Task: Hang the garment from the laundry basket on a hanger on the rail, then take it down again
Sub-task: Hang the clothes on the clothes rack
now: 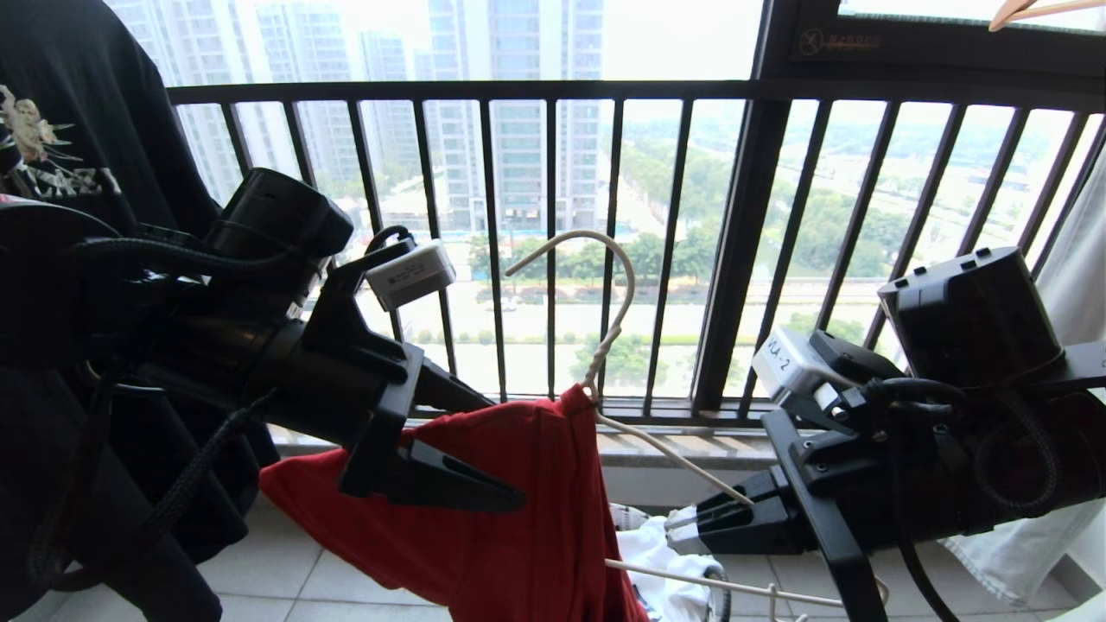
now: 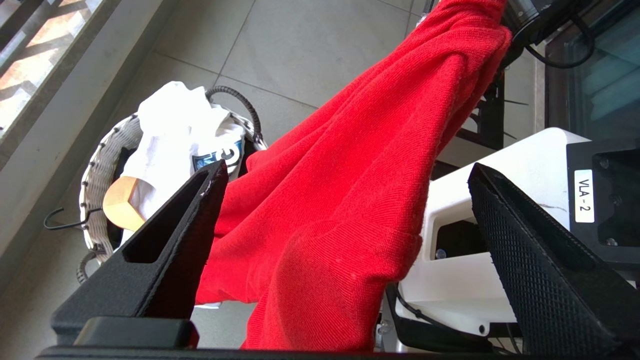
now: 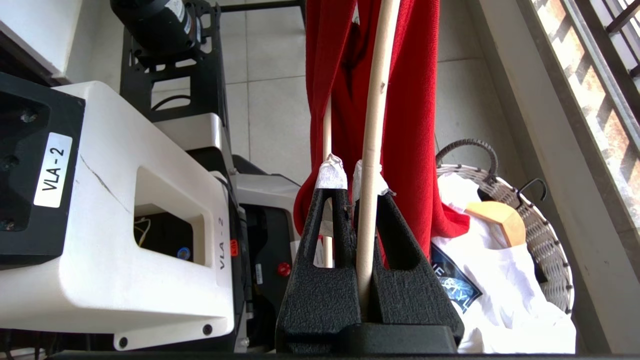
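Observation:
The red garment (image 1: 518, 518) hangs over one side of the pale wire hanger (image 1: 615, 320), whose hook rises out of the cloth in front of the window bars. My right gripper (image 1: 683, 529) is shut on the hanger's bare arm (image 3: 369, 150), holding it up above the floor. My left gripper (image 1: 503, 449) stands open, its fingers (image 2: 190, 225) on either side of a fold of the garment (image 2: 350, 200) without clamping it. Below on the floor stands the laundry basket (image 2: 100, 170), also seen in the right wrist view (image 3: 545, 235). The rail is out of view.
A white printed shirt (image 2: 175, 125) and a wooden hanger (image 2: 122, 202) lie in the basket. A black printed T-shirt (image 1: 78, 130) hangs at the left, pale cloth (image 1: 1063, 302) at the right. Black window railing (image 1: 553, 91) runs straight ahead. My white base (image 2: 500, 200) is beside the garment.

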Robot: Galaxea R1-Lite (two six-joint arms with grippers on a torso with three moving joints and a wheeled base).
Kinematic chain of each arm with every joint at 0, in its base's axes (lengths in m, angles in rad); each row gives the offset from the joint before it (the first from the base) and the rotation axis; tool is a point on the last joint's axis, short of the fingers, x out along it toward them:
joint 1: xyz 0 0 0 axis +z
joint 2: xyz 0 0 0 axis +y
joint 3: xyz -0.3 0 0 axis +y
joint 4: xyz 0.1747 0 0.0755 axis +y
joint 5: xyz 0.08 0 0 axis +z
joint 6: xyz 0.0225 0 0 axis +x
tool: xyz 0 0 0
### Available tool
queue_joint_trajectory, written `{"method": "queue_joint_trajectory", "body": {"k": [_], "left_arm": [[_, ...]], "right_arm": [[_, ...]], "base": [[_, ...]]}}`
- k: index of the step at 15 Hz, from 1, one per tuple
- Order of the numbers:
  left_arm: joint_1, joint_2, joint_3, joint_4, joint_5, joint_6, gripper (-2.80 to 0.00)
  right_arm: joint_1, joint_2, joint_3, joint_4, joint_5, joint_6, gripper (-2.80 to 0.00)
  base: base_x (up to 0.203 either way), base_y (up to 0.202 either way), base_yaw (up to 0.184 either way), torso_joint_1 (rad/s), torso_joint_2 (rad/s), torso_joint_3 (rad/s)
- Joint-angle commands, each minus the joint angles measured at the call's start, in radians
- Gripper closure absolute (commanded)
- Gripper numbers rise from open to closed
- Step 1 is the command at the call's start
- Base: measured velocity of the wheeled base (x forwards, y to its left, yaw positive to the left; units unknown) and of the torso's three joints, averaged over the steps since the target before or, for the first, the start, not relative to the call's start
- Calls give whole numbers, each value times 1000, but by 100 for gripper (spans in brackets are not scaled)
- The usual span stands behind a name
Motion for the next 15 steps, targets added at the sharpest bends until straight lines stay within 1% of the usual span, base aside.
{"method": "queue_joint_trajectory", "body": {"k": [1, 8, 10, 11, 15], "left_arm": [[0, 3, 1, 2, -5, 4, -280], [0, 2, 2, 1, -8, 8, -280], [0, 0, 9, -1, -8, 19, -280], [0, -1, 6, -1, -10, 18, 0], [1, -6, 2, -1, -8, 15, 0]], "right_arm": [[0, 1, 0, 1, 5, -3, 0], [-4, 1, -1, -1, 5, -3, 0], [-4, 0, -1, -2, 5, 5, 0], [-4, -1, -1, -2, 5, 8, 0], [-9, 1, -1, -2, 3, 8, 0]], "base": [[0, 0, 0, 0, 0, 0], [0, 0, 0, 0, 0, 0], [0, 0, 0, 0, 0, 0], [0, 0, 0, 0, 0, 0], [0, 0, 0, 0, 0, 0]]}}
